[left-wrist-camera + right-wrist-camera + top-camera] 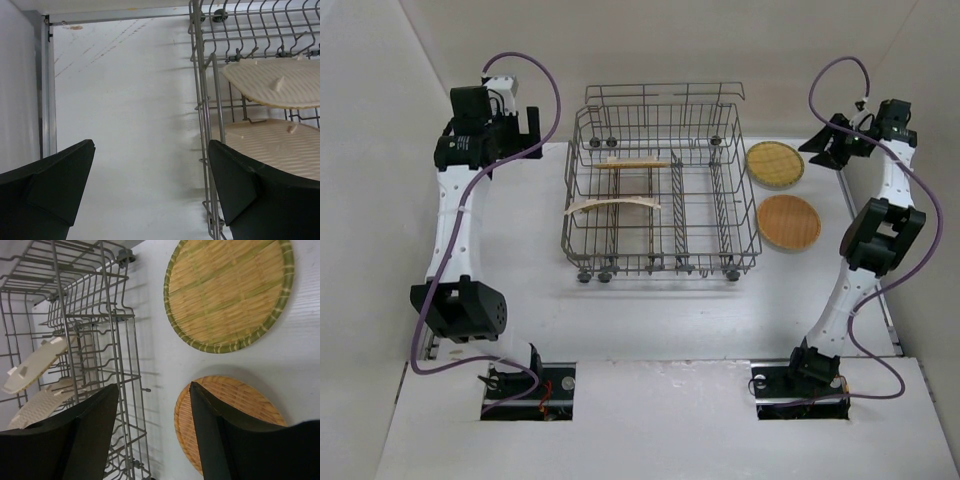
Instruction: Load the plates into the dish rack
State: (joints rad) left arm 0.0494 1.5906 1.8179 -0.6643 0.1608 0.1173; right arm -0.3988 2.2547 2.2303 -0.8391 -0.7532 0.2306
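The grey wire dish rack (720, 215) stands mid-table. Two plates stand on edge inside it, one at the back (633, 164) and one nearer (615, 206); their pale undersides show in the left wrist view (280, 85) (285, 150). Two round plates lie flat right of the rack: a yellow, green-rimmed one (775, 164) (227, 290) and an orange one (789, 220) (225, 405). My left gripper (525, 120) (151, 145) is open and empty, left of the rack. My right gripper (830, 145) (154, 386) is open and empty, just right of the yellow plate.
The rack's wire side wall (200, 100) is close beside my left gripper's right finger. A metal frame rail (47, 90) runs along the table's left edge. White walls enclose the table at the back and sides.
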